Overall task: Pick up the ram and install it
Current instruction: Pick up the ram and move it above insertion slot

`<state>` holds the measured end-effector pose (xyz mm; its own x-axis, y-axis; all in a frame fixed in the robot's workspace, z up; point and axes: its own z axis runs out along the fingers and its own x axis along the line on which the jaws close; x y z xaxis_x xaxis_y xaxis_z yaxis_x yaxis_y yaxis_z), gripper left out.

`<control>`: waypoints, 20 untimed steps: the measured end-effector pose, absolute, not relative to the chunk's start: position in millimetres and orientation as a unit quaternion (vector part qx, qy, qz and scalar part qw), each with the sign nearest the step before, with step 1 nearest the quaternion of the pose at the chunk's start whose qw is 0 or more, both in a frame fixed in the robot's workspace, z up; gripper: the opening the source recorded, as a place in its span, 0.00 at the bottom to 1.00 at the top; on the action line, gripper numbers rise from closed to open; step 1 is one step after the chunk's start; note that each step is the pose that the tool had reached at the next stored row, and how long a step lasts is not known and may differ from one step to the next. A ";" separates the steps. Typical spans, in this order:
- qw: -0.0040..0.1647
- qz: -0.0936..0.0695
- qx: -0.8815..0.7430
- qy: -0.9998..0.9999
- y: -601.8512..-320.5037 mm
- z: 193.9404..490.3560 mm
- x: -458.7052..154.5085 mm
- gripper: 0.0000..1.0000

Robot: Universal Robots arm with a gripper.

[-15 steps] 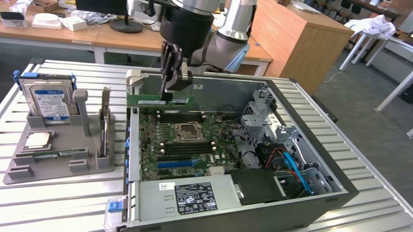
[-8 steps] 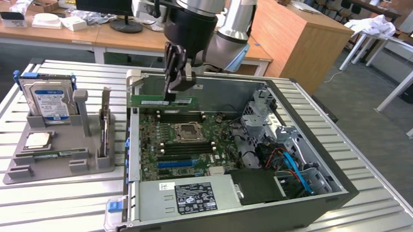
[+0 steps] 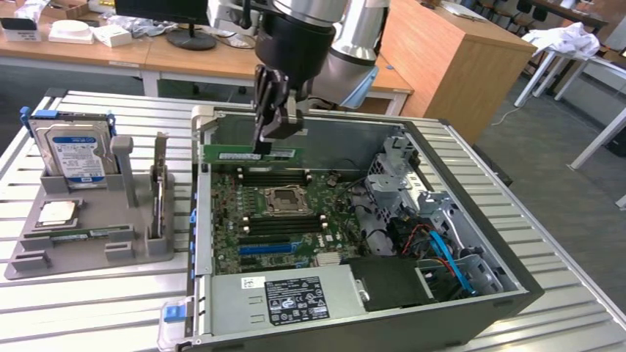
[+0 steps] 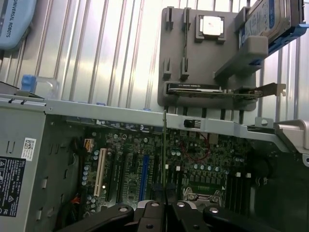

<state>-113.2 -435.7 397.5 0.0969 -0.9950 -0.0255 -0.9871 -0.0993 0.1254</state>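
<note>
Robotics lab, wooden desks point(image 3: 88, 55), monitor point(image 3: 161, 11), slatted metal workbench point(image 3: 98, 308), opened computer case point(image 3: 342, 139)

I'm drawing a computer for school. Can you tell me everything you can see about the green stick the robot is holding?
The ram is a long, thin, flat green circuit board with pale labels along much of its length. It hangs level, standing on its long edge, well above the motherboard of the open computer case. The gripper pinches it from above, near its middle, and it seems to touch nothing else. In the wrist view it is seen edge-on as a thin line.
</note>
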 end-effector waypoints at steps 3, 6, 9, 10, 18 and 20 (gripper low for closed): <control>0.038 -0.052 0.740 -0.670 -435.7 397.3 -110.9 0.12; 0.038 -0.052 0.740 -0.670 -435.7 397.1 -108.7 0.12; 0.039 -0.052 0.740 -0.670 -435.7 396.9 -106.4 0.12; 0.039 -0.052 0.740 -0.670 -435.7 396.8 -105.7 0.12; 0.039 -0.053 0.740 -0.670 -435.7 396.1 -99.9 0.12; 0.039 -0.053 0.739 -0.670 -435.7 395.9 -98.1 0.12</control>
